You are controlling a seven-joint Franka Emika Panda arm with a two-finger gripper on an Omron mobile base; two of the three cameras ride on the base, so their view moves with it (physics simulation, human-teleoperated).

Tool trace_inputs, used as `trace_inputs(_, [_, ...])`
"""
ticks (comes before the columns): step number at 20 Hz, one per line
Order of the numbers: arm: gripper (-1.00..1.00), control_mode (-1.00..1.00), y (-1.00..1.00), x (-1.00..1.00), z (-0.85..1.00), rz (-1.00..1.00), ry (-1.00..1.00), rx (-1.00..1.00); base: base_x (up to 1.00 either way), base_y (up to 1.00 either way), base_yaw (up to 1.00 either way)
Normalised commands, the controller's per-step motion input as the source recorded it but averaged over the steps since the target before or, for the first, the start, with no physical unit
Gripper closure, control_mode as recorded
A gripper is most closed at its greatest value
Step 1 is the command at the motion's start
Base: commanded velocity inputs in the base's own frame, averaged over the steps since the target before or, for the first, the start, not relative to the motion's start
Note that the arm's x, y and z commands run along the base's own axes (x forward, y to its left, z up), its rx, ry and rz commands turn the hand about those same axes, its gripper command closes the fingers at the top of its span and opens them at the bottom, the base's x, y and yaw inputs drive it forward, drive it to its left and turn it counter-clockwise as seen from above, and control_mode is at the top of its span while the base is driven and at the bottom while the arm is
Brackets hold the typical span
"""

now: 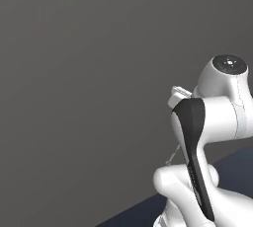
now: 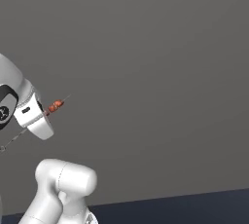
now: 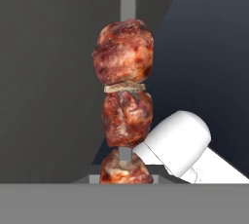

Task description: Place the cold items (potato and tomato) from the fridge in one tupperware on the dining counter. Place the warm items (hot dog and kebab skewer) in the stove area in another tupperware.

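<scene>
Item: kebab skewer, held aloft.
Tool clamped on skewer; three browned meat chunks on a thin rod, plain grey wall behind.

Dim, flat, shadowless, slightly soft rendering

A dark navy floor runs below a plain grey wall.
</scene>
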Motion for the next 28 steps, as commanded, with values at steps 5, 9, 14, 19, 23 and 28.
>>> trace_inputs(5, [1.00, 1.00, 0.00, 0.00, 0.00, 0.00, 0.00, 0.00, 0.00, -1.00, 0.00])
trace_inputs(9, [1.00, 1.00, 0.00, 0.00, 0.00, 0.00, 0.00, 0.00, 0.06, -1.00, 0.00])
trace_inputs(14, [1.00, 1.00, 0.00, 0.00, 0.00, 0.00, 0.00, 0.00, 0.20, -1.00, 0.00])
trace_inputs(19, [1.00, 1.00, 0.00, 0.00, 0.00, 0.00, 0.00, 0.00, 0.31, -1.00, 0.00])
trace_inputs(23, [1.00, 1.00, 0.00, 0.00, 0.00, 0.00, 0.00, 0.00, 0.45, -1.00, 0.03])
trace_inputs(28, [1.00, 1.00, 0.00, 0.00, 0.00, 0.00, 0.00, 0.00, 0.64, -1.00, 0.08])
